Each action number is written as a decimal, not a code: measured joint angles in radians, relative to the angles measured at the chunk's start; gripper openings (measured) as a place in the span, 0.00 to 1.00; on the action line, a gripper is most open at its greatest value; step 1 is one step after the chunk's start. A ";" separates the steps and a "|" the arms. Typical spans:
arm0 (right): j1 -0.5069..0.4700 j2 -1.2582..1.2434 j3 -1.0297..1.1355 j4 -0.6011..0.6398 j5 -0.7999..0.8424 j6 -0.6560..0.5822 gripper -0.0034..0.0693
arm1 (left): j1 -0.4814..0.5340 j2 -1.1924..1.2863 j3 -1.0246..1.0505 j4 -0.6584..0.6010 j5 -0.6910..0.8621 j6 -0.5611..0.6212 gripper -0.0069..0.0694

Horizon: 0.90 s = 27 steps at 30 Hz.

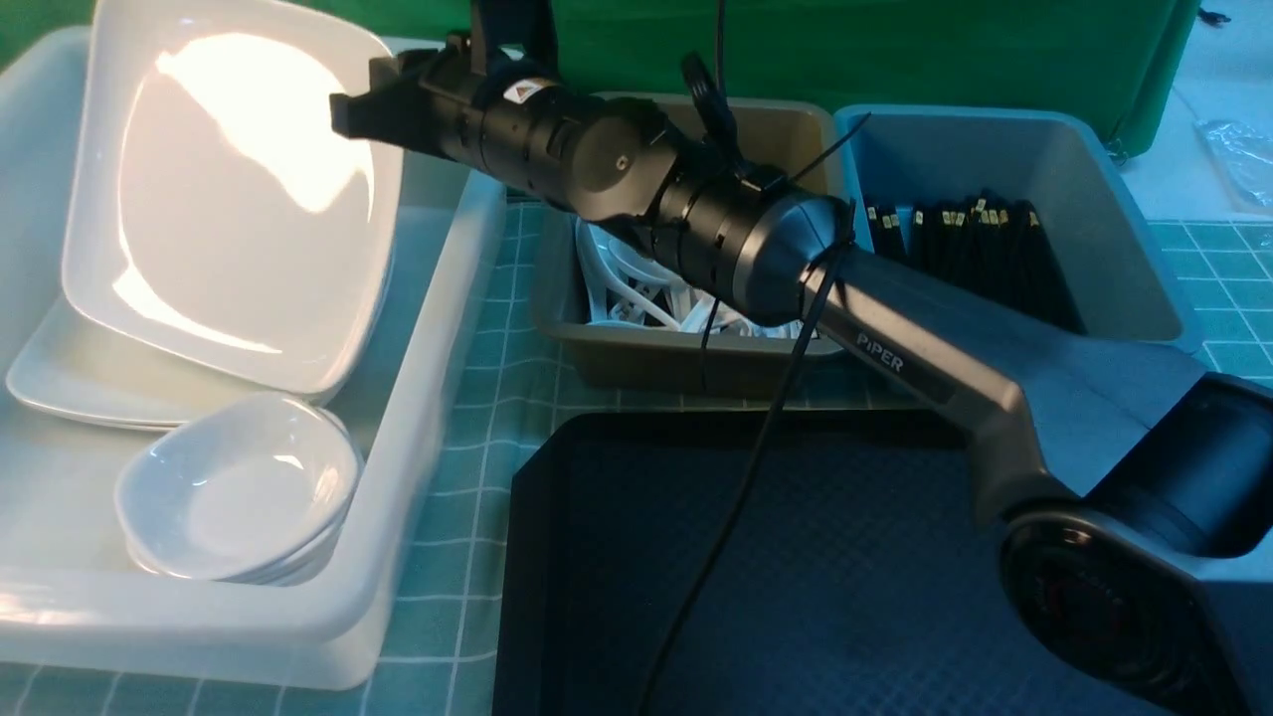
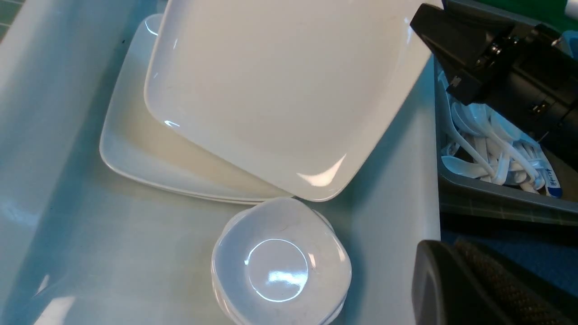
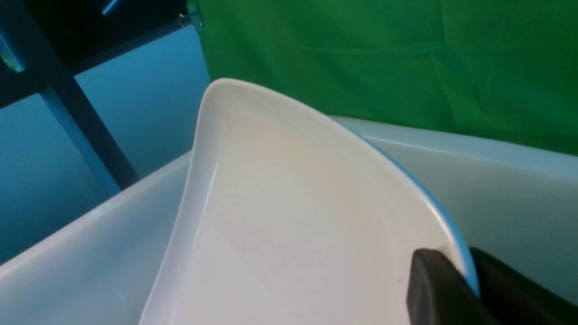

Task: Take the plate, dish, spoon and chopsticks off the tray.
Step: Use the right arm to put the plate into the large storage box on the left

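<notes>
- The large white square plate (image 1: 249,219) hangs tilted over the white tub (image 1: 423,418), its rim pinched in the right hand (image 3: 469,271).
- The right hand's fingers are narrow, one on each face of the plate.
- The left hand (image 2: 456,257) is closed, with nothing held.
- Below the plate, stacked square plates (image 1: 90,373) lie in the tub; nearer the camera are small stacked white dishes (image 1: 239,487).
- Beside the tub, the black tray (image 1: 746,597) sits on the table (image 1: 467,497), over a green checked cloth; its visible floor is bare, part hidden by the right arm (image 1: 925,353).
- That arm reads "PIPER" in pale letters; near its wrist is a white label with a warning triangle.
- Beyond the tray, a brownish-grey bin (image 1: 696,373) holds white soup spoons (image 2: 487,135); one blue-and-white handle label is too small to read.
- Next to it, a blue-grey bin (image 1: 1134,239) holds black chopsticks (image 1: 970,249) with small pale marks at their ends.
</notes>
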 joint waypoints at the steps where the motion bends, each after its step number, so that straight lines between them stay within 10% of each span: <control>1: 0.000 0.007 0.000 0.000 0.000 -0.006 0.13 | 0.000 0.000 0.000 0.000 0.000 0.001 0.10; 14: 0.000 0.021 0.000 0.010 0.006 -0.013 0.14 | 0.000 0.000 0.000 0.002 -0.009 0.012 0.10; 27: 0.000 0.020 -0.001 0.023 0.012 -0.013 0.42 | 0.000 0.000 0.000 0.004 -0.009 0.015 0.10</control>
